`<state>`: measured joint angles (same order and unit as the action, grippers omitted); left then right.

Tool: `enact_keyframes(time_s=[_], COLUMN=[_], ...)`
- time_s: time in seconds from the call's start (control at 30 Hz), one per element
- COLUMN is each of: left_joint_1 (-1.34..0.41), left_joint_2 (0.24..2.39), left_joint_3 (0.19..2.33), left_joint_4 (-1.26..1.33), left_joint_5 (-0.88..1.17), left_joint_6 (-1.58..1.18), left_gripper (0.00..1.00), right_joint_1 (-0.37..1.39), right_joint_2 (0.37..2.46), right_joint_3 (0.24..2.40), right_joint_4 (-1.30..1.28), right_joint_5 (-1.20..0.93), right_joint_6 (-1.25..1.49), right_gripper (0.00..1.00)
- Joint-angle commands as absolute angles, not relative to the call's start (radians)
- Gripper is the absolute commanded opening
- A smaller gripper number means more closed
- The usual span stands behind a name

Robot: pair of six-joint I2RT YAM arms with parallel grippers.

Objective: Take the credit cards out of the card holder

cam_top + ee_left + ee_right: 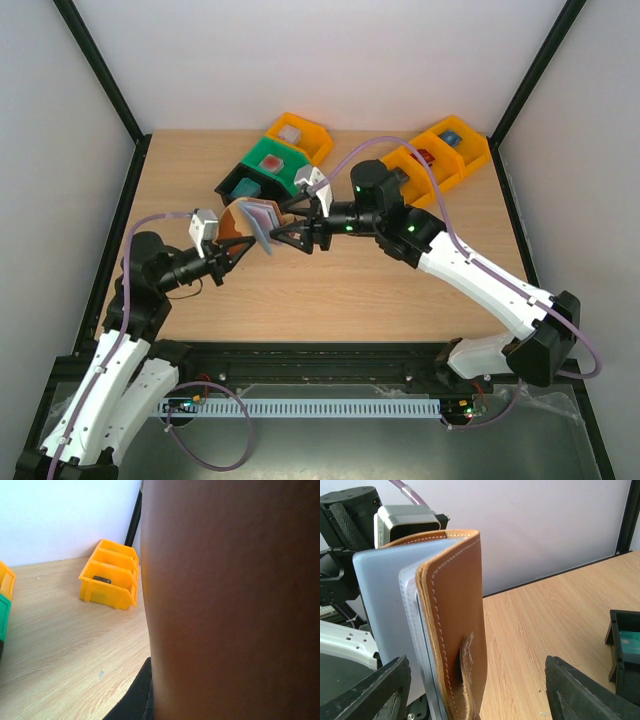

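The card holder (250, 218), a brown leather bifold, is held upright above the table's middle. My left gripper (233, 252) is shut on its lower edge; in the left wrist view the brown leather (230, 600) fills the right side, with one black finger (132, 700) beside it. My right gripper (287, 232) is open. In the right wrist view its fingertips (367, 690) stand either side of the card holder (460, 605), which is partly open and shows its pale blue-grey inside (377, 615) and snap tab (466, 662). No credit card shows.
A green bin (268, 160), an orange bin (300, 135) and a black bin (240, 185) stand just behind the grippers. Yellow bins (440, 155) stand at the back right, also in the left wrist view (107, 582). Black frame posts edge the table.
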<state>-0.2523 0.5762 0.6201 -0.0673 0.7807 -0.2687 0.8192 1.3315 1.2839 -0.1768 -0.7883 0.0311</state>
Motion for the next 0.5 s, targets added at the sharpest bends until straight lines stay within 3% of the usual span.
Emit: enact_keyframes(time_s=[0.0, 0.2, 0.3, 0.37, 0.47], left_joint_1=[-0.254, -0.254, -0.255, -0.254, -0.254], left_joint_2=[0.577, 0.580, 0.578, 0.577, 0.576], left_joint_3=[0.617, 0.616, 0.610, 0.609, 0.604], left_joint_4=[-0.050, -0.051, -0.035, -0.027, -0.027], left_joint_5=[0.765, 0.759, 0.764, 0.770, 0.765], left_joint_6=[-0.262, -0.258, -0.268, -0.273, -0.271], left_gripper=[0.02, 0.02, 0.02, 0.02, 0.02], right_joint_1=[0.819, 0.824, 0.849, 0.867, 0.884], right_joint_2=[1.345, 1.366, 1.377, 1.385, 1.391], right_joint_3=[1.298, 1.284, 1.280, 1.283, 1.289], right_joint_4=[-0.082, -0.014, 0.003, 0.000, -0.015], right_joint_5=[-0.789, -0.806, -0.734, -0.661, -0.615], right_joint_6=[0.103, 0.172, 0.193, 0.194, 0.189], right_gripper=[0.72, 0.77, 0.73, 0.62, 0.27])
